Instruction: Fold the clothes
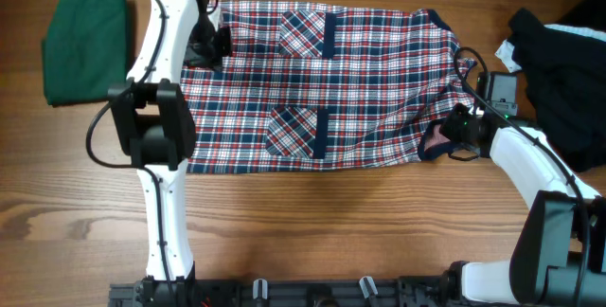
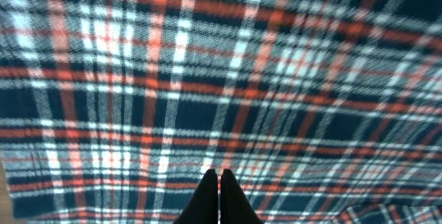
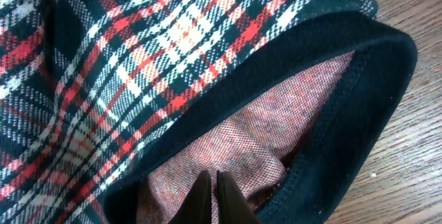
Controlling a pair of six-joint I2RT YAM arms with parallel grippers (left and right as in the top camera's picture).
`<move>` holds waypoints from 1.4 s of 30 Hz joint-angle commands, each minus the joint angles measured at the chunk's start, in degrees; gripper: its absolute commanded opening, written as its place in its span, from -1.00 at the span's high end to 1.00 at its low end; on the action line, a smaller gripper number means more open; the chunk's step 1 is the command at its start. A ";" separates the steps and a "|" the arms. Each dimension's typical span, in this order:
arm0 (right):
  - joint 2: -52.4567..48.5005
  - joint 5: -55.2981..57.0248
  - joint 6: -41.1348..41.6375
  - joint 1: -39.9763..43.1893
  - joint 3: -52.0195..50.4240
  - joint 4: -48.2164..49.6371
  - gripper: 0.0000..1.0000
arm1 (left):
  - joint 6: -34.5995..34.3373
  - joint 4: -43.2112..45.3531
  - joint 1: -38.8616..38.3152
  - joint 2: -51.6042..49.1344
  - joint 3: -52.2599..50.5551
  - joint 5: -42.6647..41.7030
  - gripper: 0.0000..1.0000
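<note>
Now, dress [image 1: 360, 80]: plaid, mostly spread on the surface [image 1: 312, 222] but rumpled at the right hand's end, stretched between the two hands; both pockets [image 1: 303, 34] face up.
Left hand [image 1: 210, 44]: fingers pressed together, tips down on the plaid at one end of the dress; its own camera shows only cloth ahead of them. Whether a fold is caught between them I cannot tell.
Right hand [image 1: 445, 139]: fingers pressed together, tips inside a navy-trimmed opening [image 3: 359, 106] at the opposite end, against the reddish inner side of the cloth. Whether they pinch it cannot be told.
Green garment [image 1: 87, 46]: on the far side of the left hand from the dress, apart from it; a tidy rectangle, by the look of it folded.
Black garment [image 1: 559, 80]: behind the right hand, away from the dress; a loose heap.
Done: the green piece, probably.
Left: no fold in the dress yet; the black heap untouched. Early in the job.
</note>
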State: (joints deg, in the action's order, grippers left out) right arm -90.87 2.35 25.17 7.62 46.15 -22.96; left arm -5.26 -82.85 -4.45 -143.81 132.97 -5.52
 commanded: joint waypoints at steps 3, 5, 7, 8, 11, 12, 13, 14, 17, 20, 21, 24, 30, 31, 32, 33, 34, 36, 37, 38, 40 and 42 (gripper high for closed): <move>-0.11 -0.70 -1.18 0.13 -0.28 0.44 0.92 | -1.16 -0.37 -0.22 -0.26 0.11 -0.92 0.92; -0.35 -0.68 -1.16 0.13 -0.28 0.52 0.91 | -1.16 -0.11 -0.22 -0.39 0.11 -0.92 0.92; -0.83 -0.68 -1.16 0.13 -0.31 0.70 0.91 | -1.16 0.13 -0.22 -0.90 0.11 -0.92 0.92; -1.46 -0.72 -1.14 0.13 -0.33 0.85 0.91 | -1.18 0.11 -0.22 -1.31 0.11 -0.92 0.92; -3.21 -0.76 -0.96 0.13 -0.33 0.90 0.91 | -1.18 -0.85 -0.22 -3.50 0.11 -0.92 0.92; -3.45 -0.94 -0.74 0.13 -0.33 0.90 0.91 | -1.18 -1.11 -0.22 -4.48 0.11 -0.92 0.92; -3.48 -0.94 -0.72 0.13 -0.33 0.94 0.91 | -1.18 -1.20 -0.22 -4.87 0.11 -0.92 0.92; -3.48 -0.94 -0.74 0.13 -0.33 0.94 0.91 | -1.16 -1.20 -0.22 -5.20 0.09 -0.92 0.92; -3.50 -0.94 -0.74 0.13 -0.37 -1.42 0.91 | -1.16 -0.74 -0.22 -5.46 0.11 -0.92 0.92; -3.50 -0.94 -0.76 0.13 -0.50 -5.27 0.91 | -1.18 -0.42 -0.22 -5.46 0.11 -0.92 0.92; -3.50 -0.94 -0.70 0.13 -0.52 -6.82 0.91 | -1.16 -0.35 -0.22 -5.46 0.11 -0.92 0.92; -3.50 -0.70 -0.55 0.13 -0.52 -12.24 0.91 | -1.16 -0.31 -0.22 -5.49 0.11 -0.90 0.92; -3.50 -0.66 -0.81 0.13 -0.52 -16.63 0.91 | -1.16 -0.31 -0.22 -5.51 0.11 -0.87 0.92; -3.50 -0.20 -0.92 0.13 -0.52 -17.22 0.91 | -1.16 -0.33 -0.22 -5.51 0.11 -0.87 0.92; -3.50 0.66 -0.98 0.13 -0.52 -18.10 0.91 | -1.14 -0.33 -0.22 -5.51 0.11 -0.87 0.92; -3.50 1.42 -1.07 0.13 -0.52 -18.78 0.91 | -1.14 -0.33 -0.22 -5.51 0.11 -0.87 0.92; -3.50 2.40 -1.20 0.13 -0.50 -19.41 0.91 | -1.14 -0.33 -0.22 -5.51 0.09 -0.87 0.92; -3.39 1.62 -2.80 0.13 -0.09 -19.15 0.92 | -1.14 -0.28 -0.22 -5.51 0.11 -0.87 0.92; -3.28 0.57 -3.37 0.13 0.35 -19.02 0.91 | -1.14 -0.26 -0.22 -5.51 0.11 -0.87 0.92; -3.04 -1.51 -4.48 0.13 1.42 -18.88 0.91 | -1.14 -0.26 -0.22 -5.51 0.11 -0.87 0.92; -2.16 -5.33 -5.68 0.13 4.22 -19.26 0.91 | -1.14 -0.28 -0.22 -5.51 0.11 -0.87 0.92; -0.63 -8.15 -5.73 0.13 7.78 -20.46 0.92 | -1.14 -0.28 -0.22 -5.51 0.11 -0.87 0.92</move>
State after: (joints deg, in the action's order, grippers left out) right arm -93.54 -0.16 21.69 7.62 48.58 -42.48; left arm -5.45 -83.55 -4.45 -148.66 132.97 -5.91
